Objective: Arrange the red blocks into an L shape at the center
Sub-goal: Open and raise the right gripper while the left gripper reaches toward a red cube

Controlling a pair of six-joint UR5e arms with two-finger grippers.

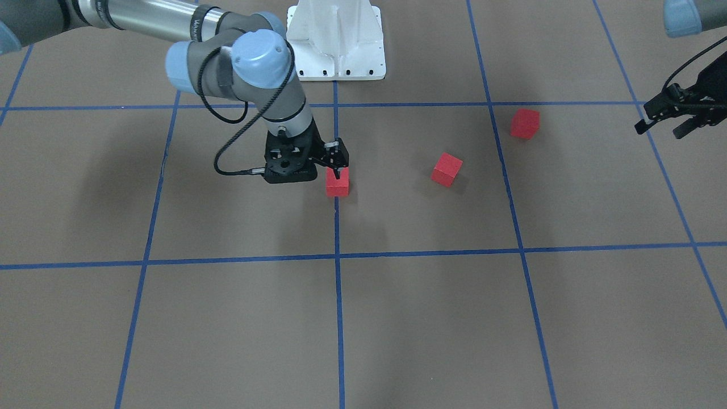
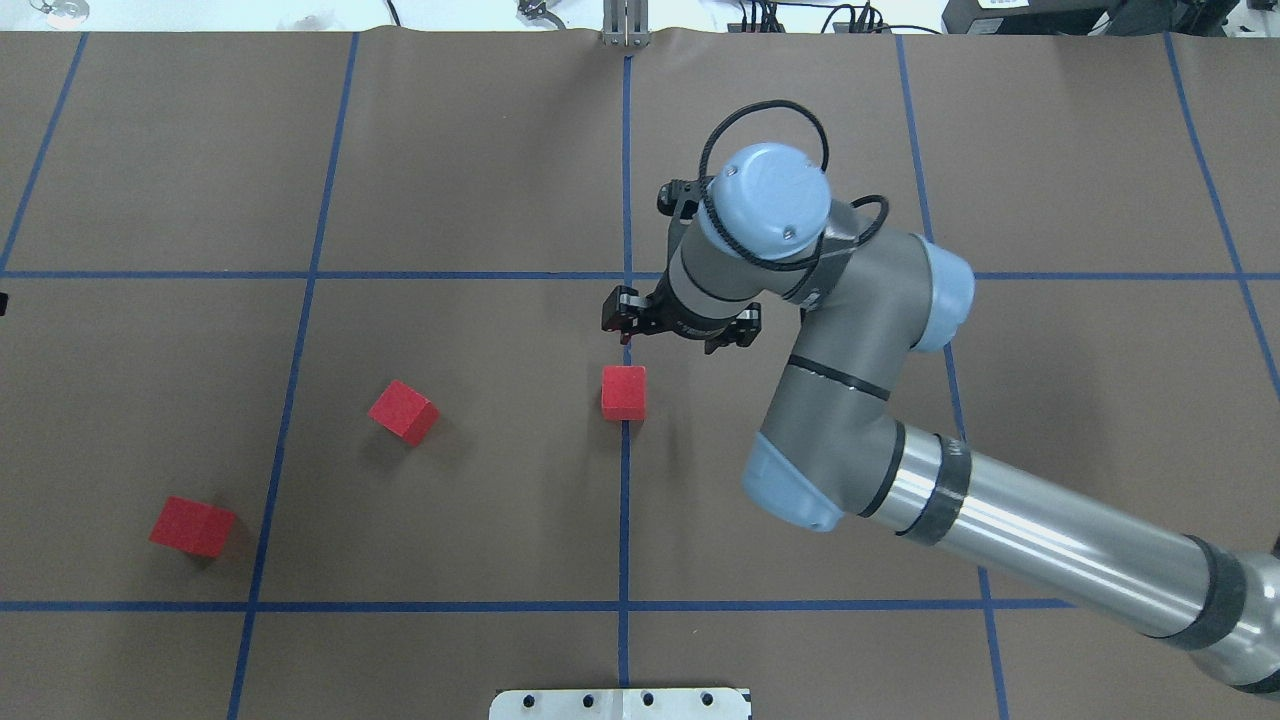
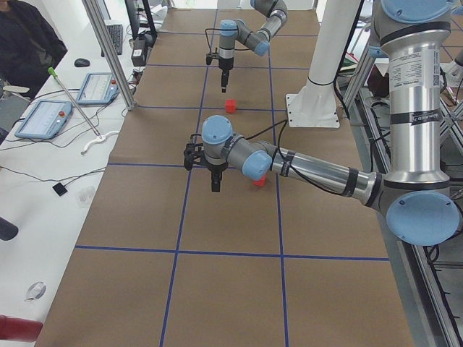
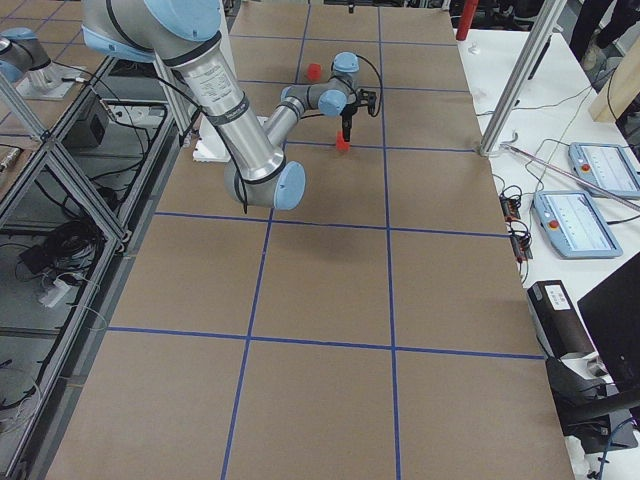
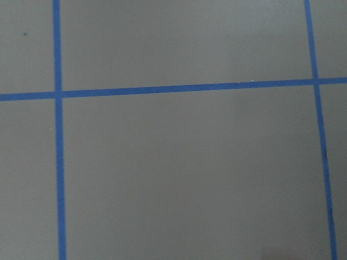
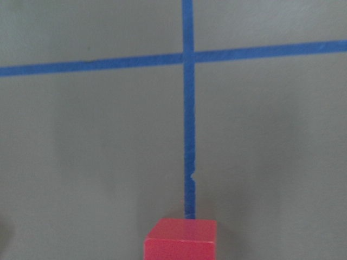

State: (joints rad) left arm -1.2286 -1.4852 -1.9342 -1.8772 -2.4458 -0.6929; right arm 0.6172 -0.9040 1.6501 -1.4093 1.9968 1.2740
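One red block (image 2: 624, 392) sits at the center (image 2: 560, 440), on the middle blue line (image 2: 624, 520). A second block (image 2: 403, 411) and a third block (image 2: 192, 526) lie well off to the robot's left. The right pincer (image 1: 338, 167) hangs just above the first. It is spread wide. It might knock it crooked. All are dull, plain cubes on a flat brown desk (image 2: 450, 150).

Across the brown paper (image 3: 231, 289) from the white base plate (image 3: 312, 110) stand a white bench (image 3: 36, 195), two teach pendants (image 3: 42, 119), slanted aluminium posts (image 3: 108, 50) and, farther off, a person in dark clothes (image 3: 25, 40).
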